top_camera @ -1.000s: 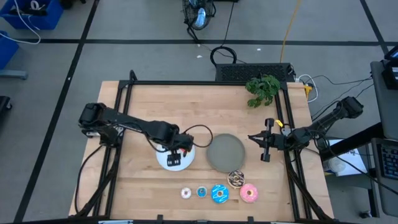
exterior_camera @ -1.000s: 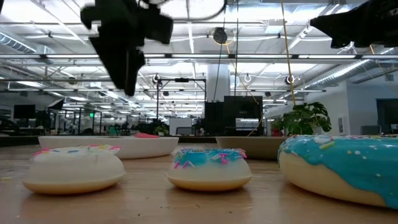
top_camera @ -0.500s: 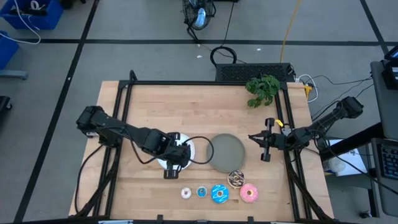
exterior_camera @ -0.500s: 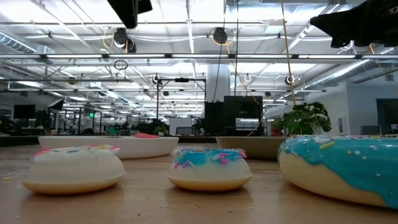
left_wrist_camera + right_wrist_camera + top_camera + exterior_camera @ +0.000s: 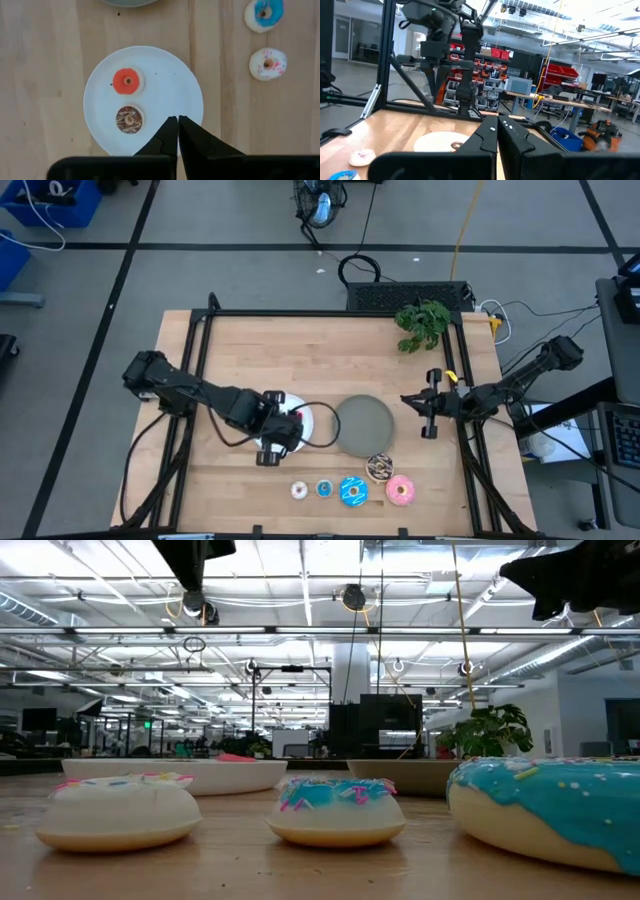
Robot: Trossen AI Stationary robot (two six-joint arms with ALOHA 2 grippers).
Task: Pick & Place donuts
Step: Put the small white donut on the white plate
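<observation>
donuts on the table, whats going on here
The robot is sorting toy donuts onto plates. The red donut and brown donut lie on the white plate. The left gripper hangs shut and empty above that plate. Five donuts wait in a row near the table's front edge, beside the bare grey plate. The right gripper waits at the right side.

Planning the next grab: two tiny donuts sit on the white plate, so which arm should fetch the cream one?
Probably left. The left claw hangs over the white plate's near edge, close to the cream donut. The right claw waits by the table's right edge, beyond the grey plate.
</observation>
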